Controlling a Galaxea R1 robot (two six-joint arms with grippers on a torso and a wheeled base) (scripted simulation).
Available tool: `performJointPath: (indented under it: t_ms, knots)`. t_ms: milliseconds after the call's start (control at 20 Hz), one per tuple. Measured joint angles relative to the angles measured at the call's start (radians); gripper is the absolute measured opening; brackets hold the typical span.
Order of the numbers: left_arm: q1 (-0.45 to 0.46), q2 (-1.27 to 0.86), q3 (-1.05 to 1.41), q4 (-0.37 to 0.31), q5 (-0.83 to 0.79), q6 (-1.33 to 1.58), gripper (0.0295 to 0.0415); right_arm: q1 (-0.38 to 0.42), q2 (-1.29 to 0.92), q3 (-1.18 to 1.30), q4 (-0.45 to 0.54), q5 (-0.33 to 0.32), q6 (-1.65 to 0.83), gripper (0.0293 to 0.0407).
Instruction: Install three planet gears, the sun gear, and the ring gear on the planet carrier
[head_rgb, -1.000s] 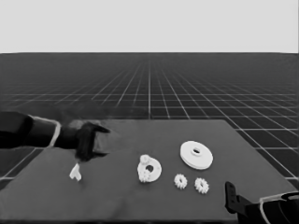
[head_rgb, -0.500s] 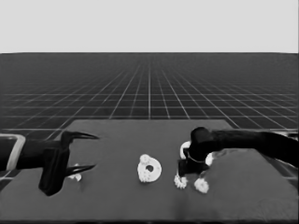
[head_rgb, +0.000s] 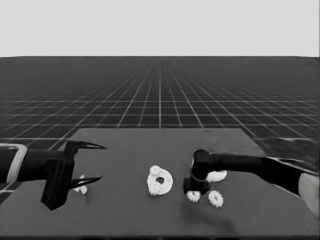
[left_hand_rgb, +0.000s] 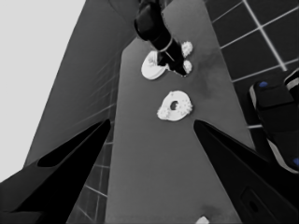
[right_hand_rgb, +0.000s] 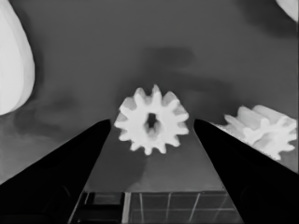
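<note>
While the right gripper (head_rgb: 194, 192) hangs over a small white toothed gear (right_hand_rgb: 152, 122) near the table's front right, its two fingers stand apart with that gear between them in the right wrist view, not yet pinched; a second loose white toothed gear (head_rgb: 216, 198) lies just beside it, apart from it. On my reading the task is partly along: the smaller round part (head_rgb: 160, 181), a flat white disc with a central hole near mid-table, seems to carry toothed gears on its rim, though I cannot tell how many; the two loose gears are left to place; the larger round part (head_rgb: 216, 175), a thick white disc, lies half hidden behind the right arm, not yet set on top.

The left gripper (head_rgb: 89, 162) waits over the table's left end, fingers spread wide, with a thin white piece (head_rgb: 81, 189) lying beneath them, not held.

Bare dark table (head_rgb: 125, 215) lies between the smaller round part and the loose gears, giving a free path for carrying; the front edge runs near the loose gears, so a nudged gear could roll off; the larger round part sits close behind the right gripper.
</note>
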Motion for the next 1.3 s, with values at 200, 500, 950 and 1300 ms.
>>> performJointPath:
  t_ms: [200, 500, 950, 1300]
  knots:
    - [0.000, 0.000, 0.000, 0.000, 0.000, 0.000, 0.0385, -0.020, 0.007, -0.022, -0.020, 0.012, -0.011, 0.0385]
    - [0.000, 0.000, 0.000, 0.000, 0.000, 0.000, 0.0385, -0.022, 0.007, -0.025, -0.022, 0.013, -0.013, 0.0312]
    - [0.000, 0.000, 0.000, 0.000, 0.000, 0.000, 0.0385, 0.153, -0.027, 0.100, 0.146, -0.048, 0.060, 0.0312]
    - [0.000, 0.000, 0.000, 0.000, 0.000, 0.000, 0.0385, 0.204, -0.030, 0.111, 0.197, -0.053, 0.069, 0.0312]
